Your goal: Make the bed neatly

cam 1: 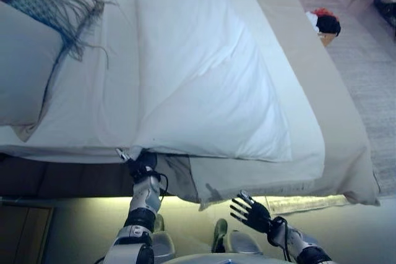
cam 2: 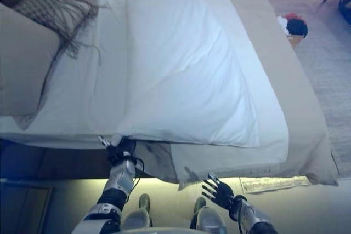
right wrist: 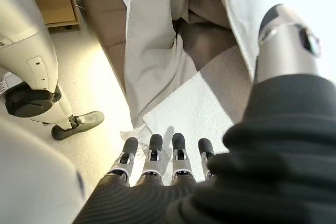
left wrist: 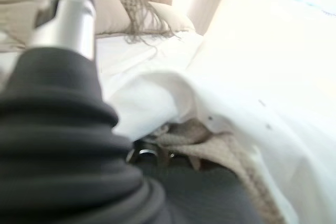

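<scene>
A white duvet (cam 1: 204,72) lies spread over the bed, and a beige cover (cam 1: 322,109) hangs out beyond it at the near edge and the foot end. My left hand (cam 1: 142,166) is at the duvet's near corner by the bed's side. Its thumb (left wrist: 68,14) sticks up, and its fingers go in under the white and beige cloth (left wrist: 210,145), where they are hidden. My right hand (cam 1: 250,211) is open with its fingers (right wrist: 163,150) spread. It hangs free below the bed's edge and touches nothing.
Beige pillows (cam 1: 21,66) and a fringed cushion (cam 1: 52,7) lie at the head end on the left. A basket of red, black and white things (cam 1: 323,24) stands on the floor beyond the bed. A wooden cabinet (cam 1: 18,227) is at the lower left.
</scene>
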You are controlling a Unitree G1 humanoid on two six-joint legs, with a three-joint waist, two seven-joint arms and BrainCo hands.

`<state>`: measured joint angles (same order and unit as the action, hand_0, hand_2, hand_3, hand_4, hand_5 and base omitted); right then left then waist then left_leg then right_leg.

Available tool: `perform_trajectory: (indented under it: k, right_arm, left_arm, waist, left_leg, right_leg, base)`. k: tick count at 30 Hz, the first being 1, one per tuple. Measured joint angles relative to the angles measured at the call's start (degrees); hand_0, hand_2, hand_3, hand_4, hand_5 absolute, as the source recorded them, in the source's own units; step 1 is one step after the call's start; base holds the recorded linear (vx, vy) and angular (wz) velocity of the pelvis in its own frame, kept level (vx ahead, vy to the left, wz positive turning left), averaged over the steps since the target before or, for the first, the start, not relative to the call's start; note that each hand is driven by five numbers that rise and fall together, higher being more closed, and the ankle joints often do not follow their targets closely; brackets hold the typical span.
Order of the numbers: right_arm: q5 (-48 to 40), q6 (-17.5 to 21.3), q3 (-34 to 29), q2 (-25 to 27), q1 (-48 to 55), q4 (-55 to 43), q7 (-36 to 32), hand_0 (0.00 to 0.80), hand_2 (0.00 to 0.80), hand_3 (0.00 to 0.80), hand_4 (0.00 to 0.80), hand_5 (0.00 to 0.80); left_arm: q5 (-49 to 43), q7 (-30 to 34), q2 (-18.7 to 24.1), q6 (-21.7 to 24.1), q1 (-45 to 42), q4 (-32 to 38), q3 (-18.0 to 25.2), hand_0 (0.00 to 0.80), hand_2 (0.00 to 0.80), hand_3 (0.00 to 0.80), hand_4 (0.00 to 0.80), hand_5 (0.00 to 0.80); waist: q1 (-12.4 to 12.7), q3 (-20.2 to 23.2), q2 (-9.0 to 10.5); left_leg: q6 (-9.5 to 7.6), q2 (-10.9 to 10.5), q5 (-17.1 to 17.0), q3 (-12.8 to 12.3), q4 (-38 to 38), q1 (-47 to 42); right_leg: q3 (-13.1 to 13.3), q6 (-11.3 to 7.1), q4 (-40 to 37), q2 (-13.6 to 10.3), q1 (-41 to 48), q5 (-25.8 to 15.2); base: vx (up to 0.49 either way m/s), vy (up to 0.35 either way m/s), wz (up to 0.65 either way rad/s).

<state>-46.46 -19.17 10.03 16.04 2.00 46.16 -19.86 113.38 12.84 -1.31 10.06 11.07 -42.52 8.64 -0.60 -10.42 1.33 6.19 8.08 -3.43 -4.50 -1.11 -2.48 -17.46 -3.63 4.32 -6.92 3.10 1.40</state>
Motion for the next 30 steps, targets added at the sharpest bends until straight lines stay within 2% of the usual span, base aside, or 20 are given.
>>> perform_trajectory:
  k: [11, 14, 19, 24, 30]
  right_arm:
    - [3.3, 0.1, -7.3, 0.4, 3.2, 7.1, -2.4, 0.000, 0.000, 0.000, 0.000, 0.000]
    - [4.9, 0.5, -9.0, 0.5, 3.4, 9.7, -3.7, 0.000, 0.000, 0.000, 0.000, 0.000]
    - [6.5, 1.0, -9.6, 1.0, 3.1, 12.7, -5.4, 0.000, 0.000, 0.000, 0.000, 0.000]
    - [6.5, 1.6, -9.6, 0.9, 2.0, 12.9, -5.8, 0.000, 0.000, 0.000, 0.000, 0.000]
    - [6.4, 2.7, -9.6, 1.1, 0.2, 15.1, -5.7, 0.000, 0.000, 0.000, 0.000, 0.000]
  left_arm:
    - [-0.2, 1.3, 1.9, -8.0, -7.1, -5.7, 6.1, 0.000, 0.000, 0.000, 0.000, 0.000]
    - [-2.2, 1.3, 2.8, -9.4, -8.3, -7.5, 9.3, 0.000, 0.000, 0.000, 0.000, 0.000]
    - [-4.6, 1.1, 7.3, -12.5, -9.0, -11.6, 12.6, 0.000, 0.000, 0.000, 0.000, 0.000]
    - [-4.6, 0.3, 10.9, -14.8, -9.4, -13.3, 17.3, 0.000, 0.000, 0.000, 0.000, 0.000]
    - [-4.6, -2.9, 14.6, -17.1, -9.3, -14.4, 18.2, 0.000, 0.000, 0.000, 0.000, 0.000]
  waist:
    - [0.4, 4.6, -1.85]
    - [0.6, 5.7, -2.33]
    - [1.5, 6.5, -3.15]
    - [1.6, 6.5, -3.42]
    - [3.4, 6.6, -3.35]
  left_leg:
    - [0.02, -0.3, 0.1, 0.1, -2.0, -3.8]
    - [0.05, -0.3, 0.1, 0.1, -2.5, -4.2]
    - [0.35, -0.5, -0.1, 0.6, -3.8, -4.9]
    - [0.49, -0.8, 0.0, 2.4, -3.9, -4.8]
    - [0.63, -0.5, 0.9, 3.1, -4.2, -4.6]
  right_leg:
    - [-0.5, -0.65, -2.8, 0.2, 4.6, -0.1]
    - [-0.7, -0.82, -4.1, 0.2, 5.2, -0.3]
    - [-1.3, -1.03, -7.7, 0.7, 7.0, -1.8]
    - [-1.8, -1.18, -9.5, 0.6, 7.6, -2.5]
    - [-2.2, -1.12, -9.5, 0.6, 7.4, -2.4]
  base:
    - [0.072, 0.067, 0.02]
    - [0.013, 0.068, 0.00]
    - [-0.013, 0.063, 0.01]
    - [-0.041, 0.068, 0.03]
    - [-0.042, 0.077, -0.07]
